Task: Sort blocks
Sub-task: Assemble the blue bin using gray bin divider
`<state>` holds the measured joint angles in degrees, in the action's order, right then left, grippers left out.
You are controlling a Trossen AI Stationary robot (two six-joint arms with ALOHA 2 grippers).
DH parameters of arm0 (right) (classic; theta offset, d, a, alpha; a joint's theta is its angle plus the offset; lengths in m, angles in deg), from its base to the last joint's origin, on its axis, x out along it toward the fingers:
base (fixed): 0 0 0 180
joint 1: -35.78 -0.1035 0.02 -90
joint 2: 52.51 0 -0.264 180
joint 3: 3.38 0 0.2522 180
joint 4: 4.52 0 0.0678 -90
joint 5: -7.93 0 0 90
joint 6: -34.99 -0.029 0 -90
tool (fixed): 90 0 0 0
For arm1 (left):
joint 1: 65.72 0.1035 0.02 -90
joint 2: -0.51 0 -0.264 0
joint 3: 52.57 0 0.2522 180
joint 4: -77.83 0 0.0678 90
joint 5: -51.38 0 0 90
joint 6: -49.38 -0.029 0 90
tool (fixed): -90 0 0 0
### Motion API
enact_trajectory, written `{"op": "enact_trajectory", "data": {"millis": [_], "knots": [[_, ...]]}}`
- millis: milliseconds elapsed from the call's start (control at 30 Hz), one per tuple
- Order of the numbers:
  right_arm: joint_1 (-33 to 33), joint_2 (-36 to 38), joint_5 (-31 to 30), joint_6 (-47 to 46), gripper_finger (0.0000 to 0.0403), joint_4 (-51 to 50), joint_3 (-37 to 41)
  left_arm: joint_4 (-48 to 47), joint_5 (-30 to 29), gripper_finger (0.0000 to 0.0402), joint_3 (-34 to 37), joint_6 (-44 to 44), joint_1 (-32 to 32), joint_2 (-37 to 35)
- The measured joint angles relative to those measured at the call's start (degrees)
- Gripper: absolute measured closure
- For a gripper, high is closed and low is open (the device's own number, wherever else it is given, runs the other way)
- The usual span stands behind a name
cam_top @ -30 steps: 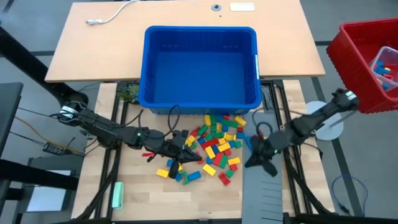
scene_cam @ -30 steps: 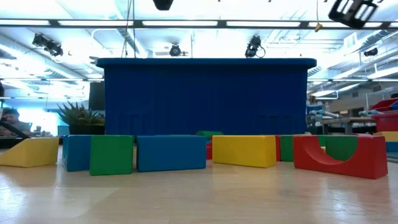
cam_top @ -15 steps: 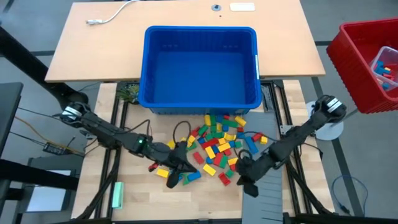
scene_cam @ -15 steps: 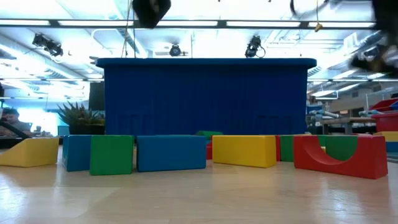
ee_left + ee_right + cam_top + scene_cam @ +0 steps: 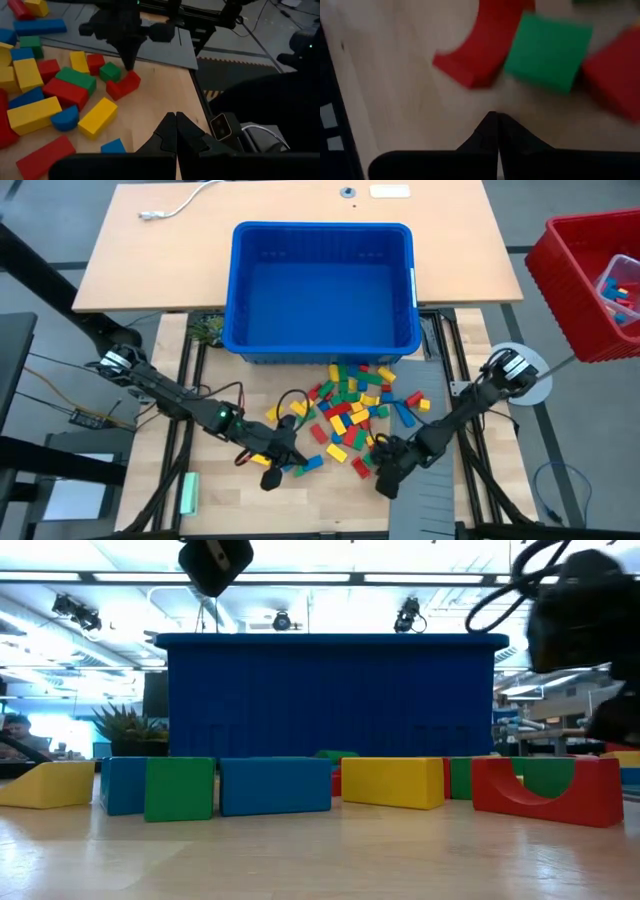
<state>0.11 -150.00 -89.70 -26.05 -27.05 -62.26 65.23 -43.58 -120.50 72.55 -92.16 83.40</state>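
The blocks, red, yellow, green and blue, lie in a loose pile on the wooden table in front of the blue bin. My left gripper is shut and hangs above the pile's near left edge, holding nothing. My right gripper is shut too. It points steeply down at bare wood at the pile's near right corner, just short of a red arch block and a green block. The left wrist view shows its tips close beside that red block.
A red bin stands off the table's far right. A grey ridged panel lies at the near right and a pale green bar at the near left. Bare wood shows along the near edge.
My right gripper has come down steeply, toward the table's left and near edge, to the pile's near right corner, tipping further downward and rolling. My left gripper has moved toward the near edge and sunk a little, tipping downward. Both have stayed shut.
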Motion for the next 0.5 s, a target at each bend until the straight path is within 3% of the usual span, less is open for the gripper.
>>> {"op": "enact_trajectory", "data": {"millis": [500], "knots": [[15.75, -0.93, -2.92, 19.72, 0.0403, 5.27, 0.25, 2.29, -2.98, 0.0393, 0.00, -0.25, 0.17, -0.02]]}}
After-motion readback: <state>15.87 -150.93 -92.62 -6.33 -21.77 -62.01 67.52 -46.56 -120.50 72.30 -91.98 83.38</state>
